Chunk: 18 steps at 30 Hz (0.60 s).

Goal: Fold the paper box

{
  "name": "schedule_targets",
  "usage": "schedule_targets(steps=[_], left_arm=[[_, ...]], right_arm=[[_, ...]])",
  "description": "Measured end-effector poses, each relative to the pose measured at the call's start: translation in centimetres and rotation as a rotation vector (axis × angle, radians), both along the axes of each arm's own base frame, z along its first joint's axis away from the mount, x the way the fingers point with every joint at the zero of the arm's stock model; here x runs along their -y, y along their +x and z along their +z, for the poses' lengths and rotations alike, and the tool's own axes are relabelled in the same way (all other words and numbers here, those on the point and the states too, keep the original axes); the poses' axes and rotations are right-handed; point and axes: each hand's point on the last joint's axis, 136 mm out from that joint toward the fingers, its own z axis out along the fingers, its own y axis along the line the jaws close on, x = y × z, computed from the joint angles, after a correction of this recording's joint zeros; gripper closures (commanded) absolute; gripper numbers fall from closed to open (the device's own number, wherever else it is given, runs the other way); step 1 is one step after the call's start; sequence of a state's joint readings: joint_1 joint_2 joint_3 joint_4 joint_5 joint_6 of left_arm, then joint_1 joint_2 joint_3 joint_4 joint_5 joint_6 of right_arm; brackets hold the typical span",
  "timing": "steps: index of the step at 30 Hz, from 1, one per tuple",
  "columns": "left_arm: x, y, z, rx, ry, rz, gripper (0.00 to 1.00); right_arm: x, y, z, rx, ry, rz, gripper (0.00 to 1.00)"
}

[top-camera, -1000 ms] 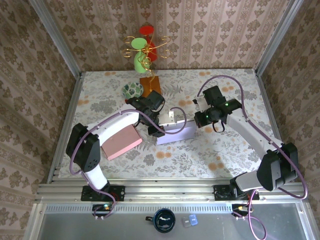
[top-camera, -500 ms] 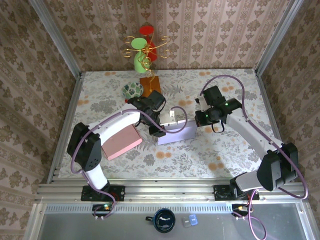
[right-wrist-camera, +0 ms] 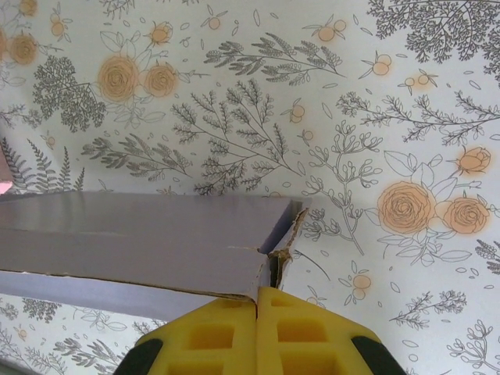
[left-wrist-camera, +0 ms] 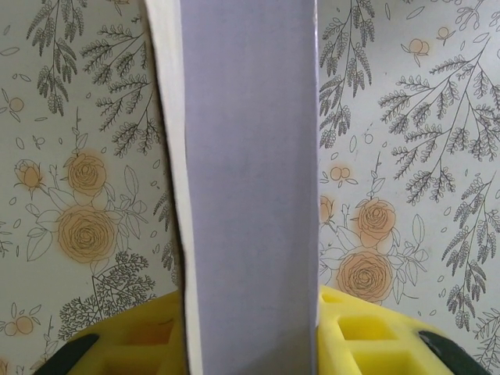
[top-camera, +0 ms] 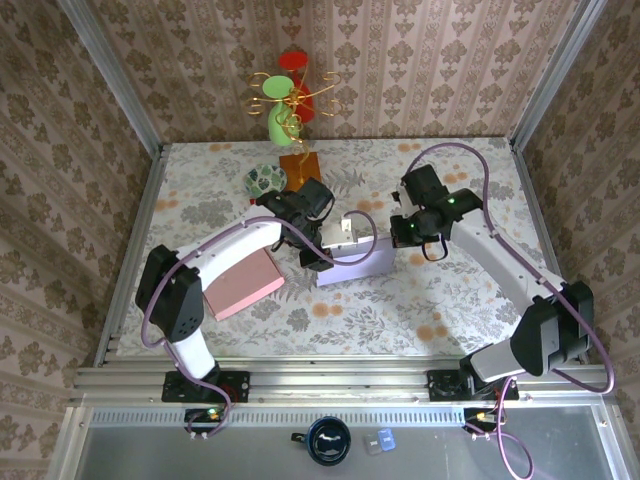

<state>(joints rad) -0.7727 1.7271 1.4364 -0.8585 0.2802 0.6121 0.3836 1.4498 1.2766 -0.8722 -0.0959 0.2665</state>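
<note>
Though the lavender paper box (top-camera: 355, 268) already stands as a shallow oblong shell, the fold looks to me only partly done.

Nearest, beyond the near edge of the table (top-camera: 400, 315), a dark mug (top-camera: 328, 440) sits on the metal ledge. Toward the left edge lies a pink box (top-camera: 243, 283), flat and matte.

The paper box sits about mid-table. The left gripper (top-camera: 316, 256) clamps its left end. In the left wrist view its yellow pads (left-wrist-camera: 367, 336) are drawn partway in on a smooth, upright lavender panel with a pale cut edge. The right gripper (top-camera: 398, 240) meets the box's right end with its fingers pressed fully together. In the right wrist view they touch a corner where the card is ragged and the seam gapes. Whether a thin flap is pinched between them I cannot tell.

A pale flap (top-camera: 343, 228) stands loose at the box's far side. So the walls are up, but I judge that this corner has yet to be closed and the flap tucked.

Toward the far edge are a small patterned dish (top-camera: 265, 180), a wooden block (top-camera: 300, 168), and a glossy green vase (top-camera: 281, 122) holding looped wire flowers.
</note>
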Motion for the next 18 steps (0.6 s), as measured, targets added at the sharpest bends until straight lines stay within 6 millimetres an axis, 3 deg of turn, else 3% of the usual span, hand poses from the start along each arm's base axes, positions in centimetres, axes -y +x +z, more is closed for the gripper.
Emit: schedule_targets(steps=[13, 18], left_arm=[[-0.2, -0.3, -0.3, -0.030, 0.009, 0.019, 0.80], [-0.3, -0.3, -0.6, -0.058, 0.006, 0.036, 0.73]], right_arm=[[-0.1, -0.1, -1.1, 0.028, -0.022, 0.012, 1.00], [-0.3, -0.5, -1.5, 0.106, -0.045, 0.027, 1.00]])
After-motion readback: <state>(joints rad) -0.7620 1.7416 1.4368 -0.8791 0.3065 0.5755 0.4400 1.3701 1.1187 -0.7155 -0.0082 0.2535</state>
